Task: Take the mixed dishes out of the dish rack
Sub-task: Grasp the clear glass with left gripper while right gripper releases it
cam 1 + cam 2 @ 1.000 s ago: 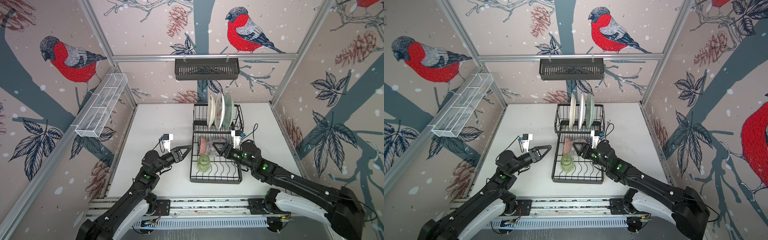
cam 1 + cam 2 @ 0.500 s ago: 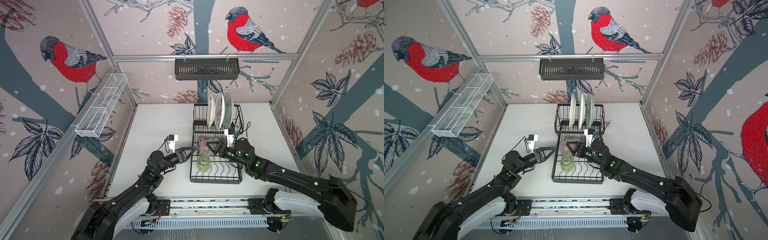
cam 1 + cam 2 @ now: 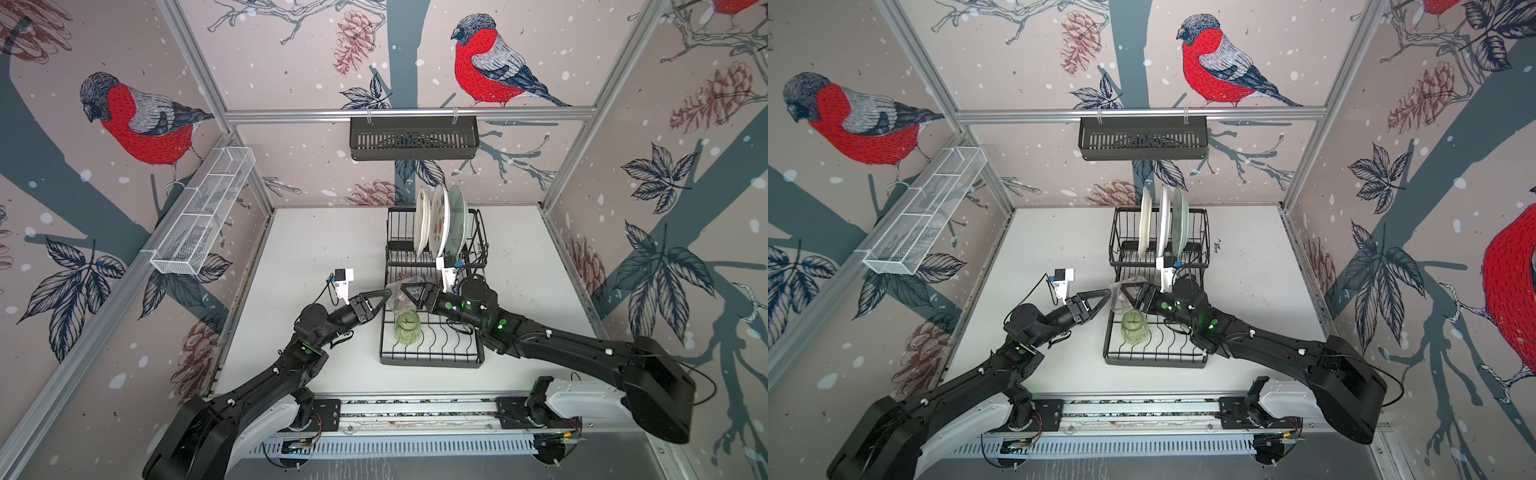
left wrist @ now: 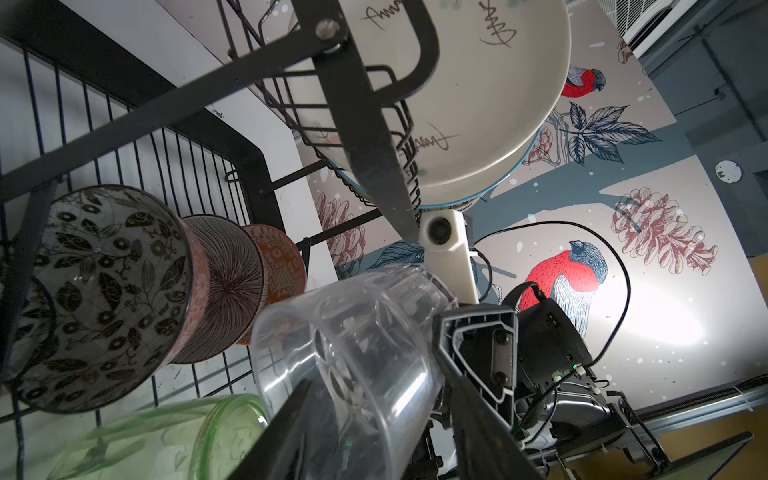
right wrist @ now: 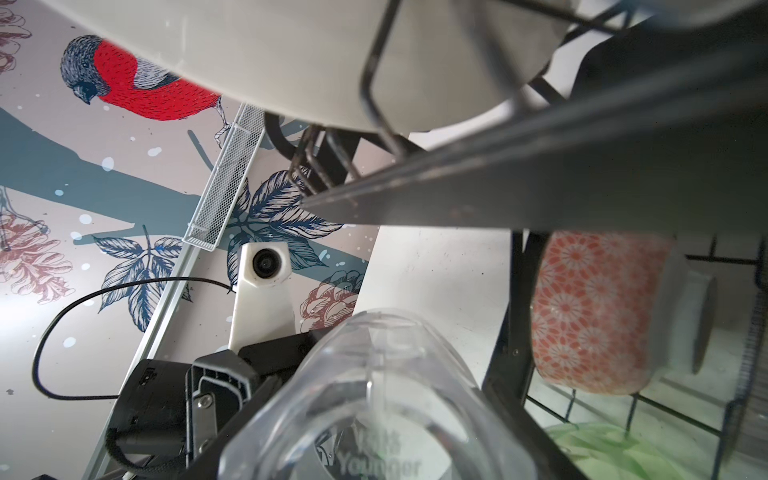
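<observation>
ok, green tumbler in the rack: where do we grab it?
Likely its side wall near the top, coming down from the near left with the left gripper. The green tumbler stands upright by the rack's left edge; bowls and the clear tumbler crowd its far side.

The dish rack is matt black coated wire. On its raised section the plates look glazed and glossy — so do the patterned bowls on its tray. The clear tumbler is shiny see-through plastic; the worktop beneath, matt white, scuffed.
</observation>
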`<state>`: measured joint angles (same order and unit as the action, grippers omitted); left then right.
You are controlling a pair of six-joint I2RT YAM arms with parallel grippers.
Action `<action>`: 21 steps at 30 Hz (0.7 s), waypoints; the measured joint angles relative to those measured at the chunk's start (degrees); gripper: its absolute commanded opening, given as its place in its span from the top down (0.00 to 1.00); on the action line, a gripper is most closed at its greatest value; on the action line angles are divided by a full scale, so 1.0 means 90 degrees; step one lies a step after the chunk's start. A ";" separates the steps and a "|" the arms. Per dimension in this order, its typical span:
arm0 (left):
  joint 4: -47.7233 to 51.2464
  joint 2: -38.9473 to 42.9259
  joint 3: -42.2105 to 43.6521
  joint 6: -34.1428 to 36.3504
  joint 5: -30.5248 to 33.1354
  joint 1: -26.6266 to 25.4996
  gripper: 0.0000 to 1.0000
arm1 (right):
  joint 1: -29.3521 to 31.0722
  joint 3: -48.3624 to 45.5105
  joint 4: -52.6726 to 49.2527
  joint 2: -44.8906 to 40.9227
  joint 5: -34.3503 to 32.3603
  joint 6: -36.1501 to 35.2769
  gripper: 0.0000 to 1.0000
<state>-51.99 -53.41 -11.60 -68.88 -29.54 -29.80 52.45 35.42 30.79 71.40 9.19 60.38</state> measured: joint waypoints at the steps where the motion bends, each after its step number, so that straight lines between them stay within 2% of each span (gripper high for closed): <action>1: -0.0007 -0.0024 0.0000 -0.0015 0.0007 0.0000 0.57 | 0.0002 0.0015 0.0017 0.0027 0.0015 0.0017 0.36; 7: -0.0221 -0.0153 0.0002 -0.0180 0.0114 -0.0002 0.64 | 0.0075 0.0066 0.0296 0.0313 0.0095 0.0124 0.36; 15: -0.0304 -0.0095 0.0034 -0.0248 0.0134 -0.0002 0.64 | 0.0214 0.0194 0.0389 0.0527 0.0102 0.0131 0.36; 17: -0.0284 -0.0058 0.0044 -0.0250 0.0146 -0.0002 0.72 | 0.0228 0.0202 0.0420 0.0556 0.0100 0.0129 0.36; 20: -0.0391 0.0056 0.0046 -0.0454 0.0175 0.0000 0.99 | 0.0240 0.0206 0.0546 0.0600 0.0143 0.0304 0.36; 21: -0.0539 0.0119 0.0041 -0.0673 0.0182 0.0000 1.00 | 0.0219 0.0211 0.0792 0.0602 0.0248 0.0459 0.35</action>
<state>-56.84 -52.34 -11.22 -74.94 -27.90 -29.80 54.41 37.32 37.91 76.82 11.42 64.51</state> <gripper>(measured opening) 0.091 0.714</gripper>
